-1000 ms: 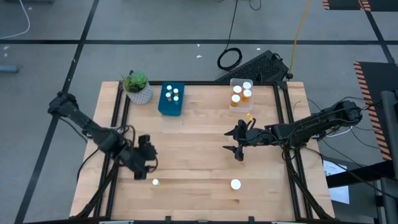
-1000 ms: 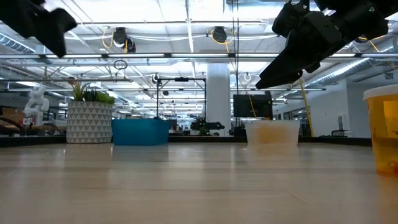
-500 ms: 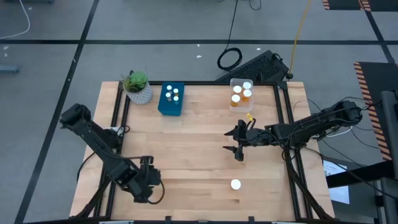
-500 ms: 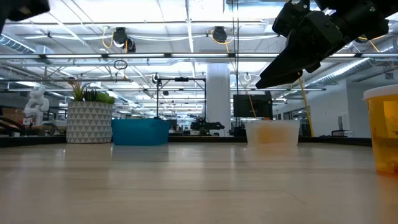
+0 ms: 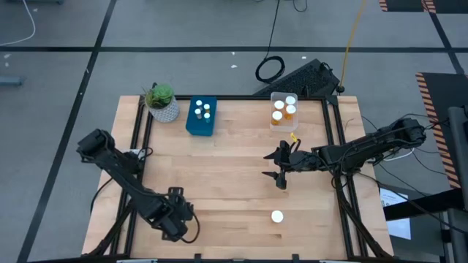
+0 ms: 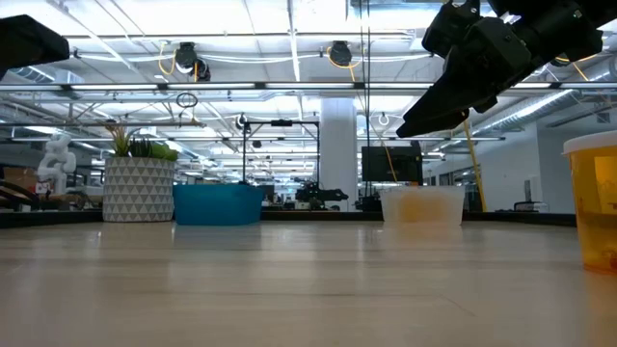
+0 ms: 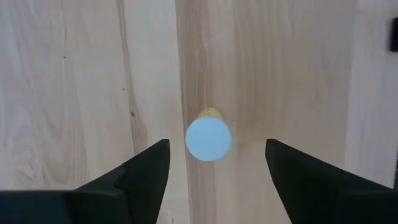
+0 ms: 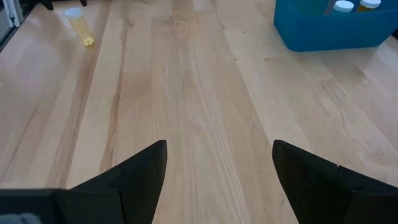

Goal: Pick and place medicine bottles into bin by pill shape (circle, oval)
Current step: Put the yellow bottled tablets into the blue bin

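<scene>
- High view: the left end effector hangs over the near-left part of the wooden surface, covering the bottle beneath it.
- Left wrist view: its fingers are spread wide, a white-capped medicine bottle standing upright between them, untouched; no label can be read on it.
- The right end effector hovers at mid-surface, fingers spread, holding nothing.
- Another white-capped bottle stands near the front edge, right of centre.
- The blue bin holds small pale bottles; the clear bin holds orange ones.
- A potted plant sits just beside the blue bin.
- No writing is legible anywhere.
</scene>
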Motion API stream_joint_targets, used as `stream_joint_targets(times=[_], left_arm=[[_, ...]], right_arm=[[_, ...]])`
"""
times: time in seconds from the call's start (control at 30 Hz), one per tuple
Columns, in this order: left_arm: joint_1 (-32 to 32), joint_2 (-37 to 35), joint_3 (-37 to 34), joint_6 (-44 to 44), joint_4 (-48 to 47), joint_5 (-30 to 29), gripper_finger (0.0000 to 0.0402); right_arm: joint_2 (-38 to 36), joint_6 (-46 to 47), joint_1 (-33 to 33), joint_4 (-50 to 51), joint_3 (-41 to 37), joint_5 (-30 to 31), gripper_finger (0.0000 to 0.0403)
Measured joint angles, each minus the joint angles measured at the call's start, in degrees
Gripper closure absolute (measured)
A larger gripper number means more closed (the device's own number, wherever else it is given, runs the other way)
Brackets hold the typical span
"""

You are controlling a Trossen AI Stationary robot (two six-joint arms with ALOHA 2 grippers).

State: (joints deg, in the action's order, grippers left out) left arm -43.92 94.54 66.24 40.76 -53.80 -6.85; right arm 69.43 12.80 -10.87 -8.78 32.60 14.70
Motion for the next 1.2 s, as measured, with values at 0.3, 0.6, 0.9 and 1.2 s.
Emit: stream_joint_targets(times=[0.3, 0.6, 0.9, 1.2], left_arm=[[1.06, 2.32, -0.02, -0.62, 0.09, 1.18, 0.0181], [1.90, 2.34, -0.02, -1.08, 0.44, 0.96, 0.0227], [1.90, 2.34, -0.02, -1.09, 0.44, 0.40, 0.0236], [1.90, 2.34, -0.02, -1.01, 0.44, -0.49, 0.0198]], right_arm=[[0.00, -0.02, 0.00, 0.00, 0.00, -1.48, 0.0119], [0.00, -0.02, -0.02, 0.00, 0.00, -1.49, 0.0119], [0.00, -0.01, -0.11, 0.00, 0.00, -1.50, 0.0119], [0.00, 0.00, -0.11, 0.00, 0.00, -1.51, 0.0119]])
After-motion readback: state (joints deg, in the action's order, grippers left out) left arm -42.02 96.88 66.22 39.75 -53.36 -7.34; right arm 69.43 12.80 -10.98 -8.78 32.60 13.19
